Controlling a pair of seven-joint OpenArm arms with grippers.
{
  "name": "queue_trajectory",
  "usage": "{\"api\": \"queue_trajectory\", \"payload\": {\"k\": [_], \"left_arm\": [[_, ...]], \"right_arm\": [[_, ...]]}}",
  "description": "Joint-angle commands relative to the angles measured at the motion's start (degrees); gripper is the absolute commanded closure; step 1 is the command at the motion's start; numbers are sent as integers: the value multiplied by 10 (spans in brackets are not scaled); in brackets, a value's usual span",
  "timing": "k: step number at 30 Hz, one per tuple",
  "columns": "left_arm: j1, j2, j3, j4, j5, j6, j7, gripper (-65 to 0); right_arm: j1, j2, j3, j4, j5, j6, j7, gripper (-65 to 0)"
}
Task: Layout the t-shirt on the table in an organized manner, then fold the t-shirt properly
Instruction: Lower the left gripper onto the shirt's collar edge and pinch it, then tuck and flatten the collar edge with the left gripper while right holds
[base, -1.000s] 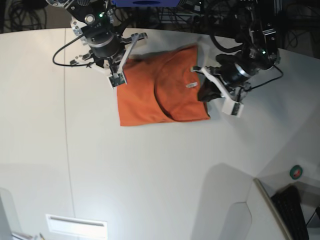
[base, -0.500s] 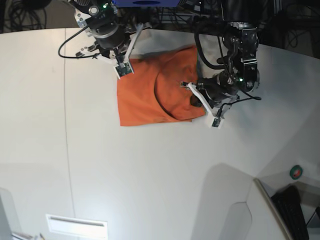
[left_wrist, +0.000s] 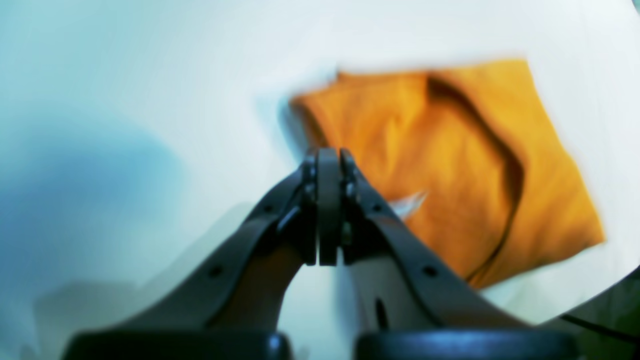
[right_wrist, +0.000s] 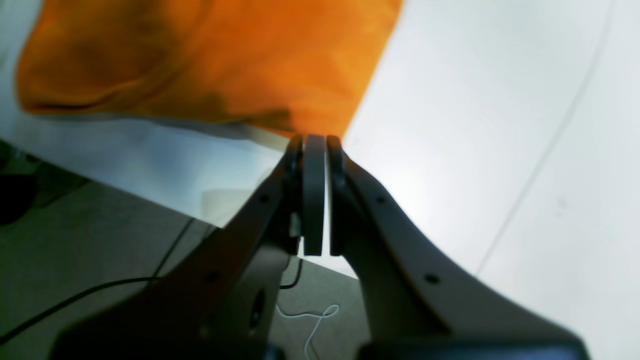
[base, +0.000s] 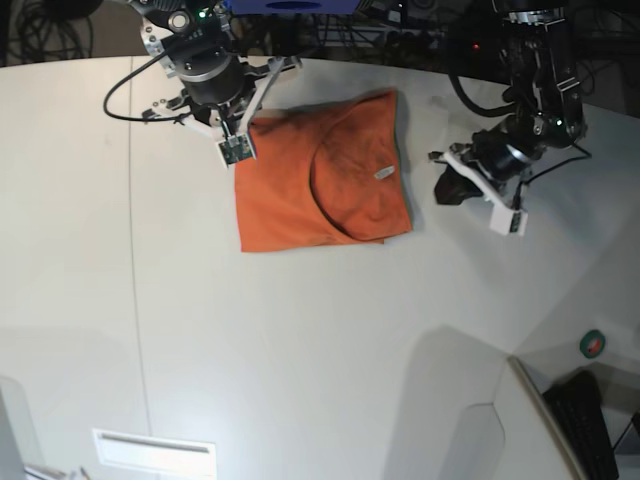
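Observation:
The orange t-shirt (base: 300, 195) lies folded into a rough square at the far middle of the white table (base: 320, 340), its neckline and small white label (base: 382, 173) facing up. My right gripper (base: 255, 118) is shut, with its tips at the shirt's far-left corner (right_wrist: 320, 120). No cloth shows between its jaws (right_wrist: 315, 142). My left gripper (base: 450, 186) is shut and empty, a short way off the shirt's right edge. In the left wrist view the gripper (left_wrist: 327, 155) sits just left of the t-shirt (left_wrist: 450, 165).
A thin dark seam (base: 131, 250) runs down the table's left part. The far table edge (right_wrist: 150, 192) and floor cables lie close behind the right gripper. A small green and red round thing (base: 593, 345) and a dark keyboard-like object (base: 580, 420) sit at the lower right.
My left gripper has pulled back to the right, off the shirt's right edge. The shirt now lies flatter there. The right gripper has stayed by the far-left corner.

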Motion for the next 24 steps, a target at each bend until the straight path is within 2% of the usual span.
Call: {"api": "queue_trajectory", "payload": {"k": [1,5,9,12,16,19,21,24], "left_arm": [[2,-31,-32,-2,-1,7,-12,0],[18,-67,-112,-27,-4,-3,-12,0],[19,-63,-125,-20,-4,-39,-9,0],[15,-36,-111,-11,1,-39,-9,0],[13,-5,-73,15,-2,-39,-9,0],[6,30,-11,38,2,-36,-8,0],[5,43,54,41,2,-4,-9,0],[-16,45,150,20,2,66,-12,0]], "right_arm": [[-2,-2,1,7,-3,-4,9,0],[10,-2,1,-13,-3,-4,10,0],[22,-4,1,-26,1,-4,8,0],[17,-6,-4,-27,3,-2,8,0],[27,-6,-16,-78,44,-2,12,0],[41,-6,-28,-111,83,-2,52,0],[45,-6,-28,-125,94,-2,79,0],[57,-6,-28,-151,95,-2,105,0]]}}
